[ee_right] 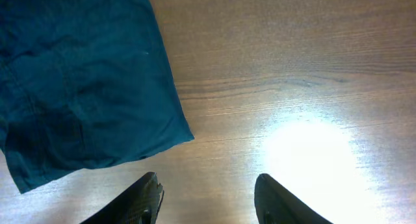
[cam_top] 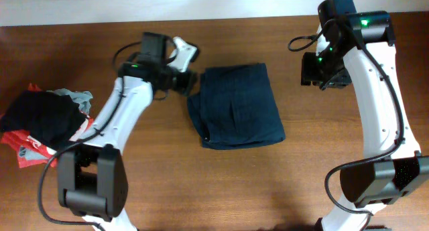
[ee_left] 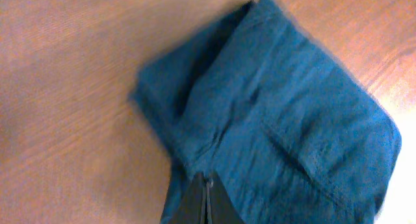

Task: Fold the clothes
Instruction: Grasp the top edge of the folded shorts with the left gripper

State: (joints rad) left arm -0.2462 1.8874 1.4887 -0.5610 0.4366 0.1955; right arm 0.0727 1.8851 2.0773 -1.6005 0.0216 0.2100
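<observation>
Item: navy garment [cam_top: 238, 107], mid-table, folded to a squarish packet. Its long axis ran near to far, and it was wrinkled, with the left edge bunched.

My left gripper [ee_left: 206, 185] was closed, tips together at that left edge. Whether cloth was pinched, I could not tell.

My right gripper [ee_right: 208, 199] stood open over bare table [ee_right: 292, 68], the garment off to its left. The left arm was nearer.

the clothes [cam_top: 236, 105] on table [cam_top: 201, 184] between left gripper [cam_top: 190, 82] and right gripper [ee_right: 207, 188], garment pile [cam_top: 43, 124] far left
</observation>
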